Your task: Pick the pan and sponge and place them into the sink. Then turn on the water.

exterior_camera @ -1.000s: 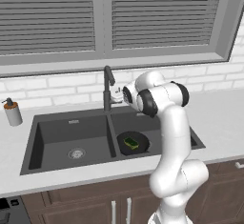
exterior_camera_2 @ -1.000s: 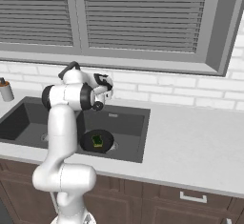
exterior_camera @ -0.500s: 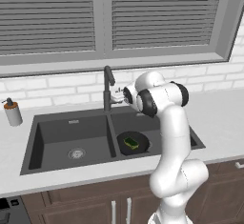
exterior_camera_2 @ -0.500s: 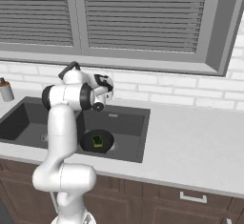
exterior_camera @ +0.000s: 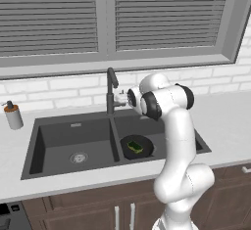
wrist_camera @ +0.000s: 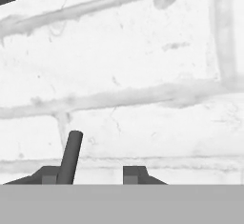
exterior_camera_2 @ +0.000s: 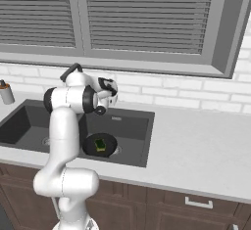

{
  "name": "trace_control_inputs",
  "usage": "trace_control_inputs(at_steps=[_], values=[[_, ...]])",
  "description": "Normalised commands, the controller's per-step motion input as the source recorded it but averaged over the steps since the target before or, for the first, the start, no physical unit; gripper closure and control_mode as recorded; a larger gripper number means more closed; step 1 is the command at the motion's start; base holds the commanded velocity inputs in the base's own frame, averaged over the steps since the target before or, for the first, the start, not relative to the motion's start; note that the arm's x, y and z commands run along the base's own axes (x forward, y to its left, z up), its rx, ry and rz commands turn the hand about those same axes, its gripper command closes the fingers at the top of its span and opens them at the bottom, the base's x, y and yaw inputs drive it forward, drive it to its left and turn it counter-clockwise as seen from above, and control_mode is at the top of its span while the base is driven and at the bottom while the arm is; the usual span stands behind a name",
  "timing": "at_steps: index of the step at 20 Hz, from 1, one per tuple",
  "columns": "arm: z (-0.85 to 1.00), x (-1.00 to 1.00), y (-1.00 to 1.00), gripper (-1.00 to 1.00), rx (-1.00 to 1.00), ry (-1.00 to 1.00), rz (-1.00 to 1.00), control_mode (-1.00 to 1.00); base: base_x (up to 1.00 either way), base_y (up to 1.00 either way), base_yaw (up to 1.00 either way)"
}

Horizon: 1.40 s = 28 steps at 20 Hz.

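Pan and sponge are in the sink's right basin, so I'm on the tap lever. Gripper fingers are apart, the lever just beside the left one; I'd nudge it sideways slowly.

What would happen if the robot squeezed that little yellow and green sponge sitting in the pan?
The sponge would probably squash, since it looks like soft foam with a green scrubbing face. It is much smaller than the pan, so likely very light. Lying flat, it shouldn't roll, though it might slide around the pan's smooth bottom inside the sink.
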Motion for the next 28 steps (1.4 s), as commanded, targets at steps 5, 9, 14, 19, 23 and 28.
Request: trace_control_inputs(at_steps=[5,9,14,19,23,28], values=[[-0.12,0.61,-0.88,1.0,0.22,0.08,-0.12,-1.0,0.0,0.0,0.0],[-0.13,0.62,-1.0,1.0,0.26,0.09,-0.06,-1.0,0.0,0.0,0.0],[-0.19,0.58,-1.0,1.0,0.26,0.07,-0.03,-1.0,0.0,0.0,0.0],[-0.28,0.58,-1.0,1.0,0.26,0.08,-0.01,-1.0,0.0,0.0,0.0],[-0.29,0.7,-1.0,1.0,0.25,0.13,-0.05,-1.0,0.0,0.0,0.0],[-0.26,0.73,-1.0,1.0,0.23,0.18,-0.06,-1.0,0.0,0.0,0.0]])
